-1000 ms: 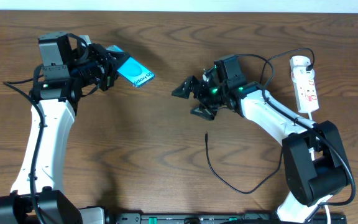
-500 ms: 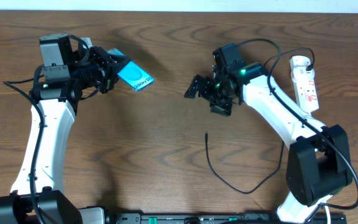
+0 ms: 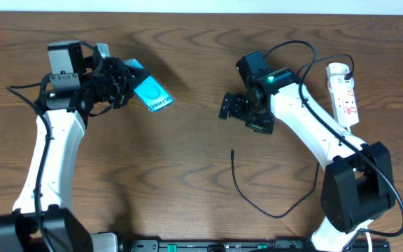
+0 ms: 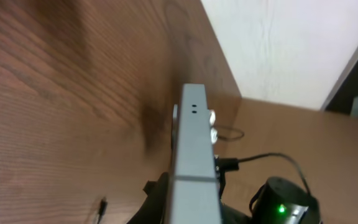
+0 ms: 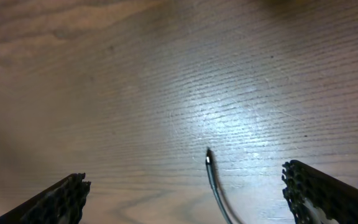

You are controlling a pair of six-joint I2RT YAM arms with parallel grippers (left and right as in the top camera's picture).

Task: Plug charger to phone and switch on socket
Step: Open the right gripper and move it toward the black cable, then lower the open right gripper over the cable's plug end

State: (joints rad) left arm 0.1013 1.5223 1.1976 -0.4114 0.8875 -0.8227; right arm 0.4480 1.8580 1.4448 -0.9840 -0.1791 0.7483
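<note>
Gripping the phone (image 3: 154, 95) by its upper-left end, the left gripper (image 3: 126, 87) is pinched shut on it and holds it tilted. The blue screen faces up in the overhead view and the free end points toward the middle of the table (image 3: 159, 175). From the left wrist camera the phone shows edge-on, its narrow grey end with two small holes aimed across the wood toward the right arm. The right gripper (image 3: 238, 116) hangs over the middle of the table with its jaws spread wide and nothing between them. Its two ribbed fingers (image 5: 61, 199) sit at the lower corners of the right wrist view. The charger (image 3: 238, 183) lies loose on the wood: its small plug tip is just below that gripper in the overhead view. In the wrist view the tip lies between the two fingers and a little ahead of them, touching neither. From the tip the thin black cable runs toward the robot, loops near the table's front edge and bends back up under the right arm's forearm. The phone is well apart from the plug tip, on the left side. The socket (image 3: 344, 96) lies at the far right beside the right arm, a black plug in its rounded end, well apart from both grippers.
</note>
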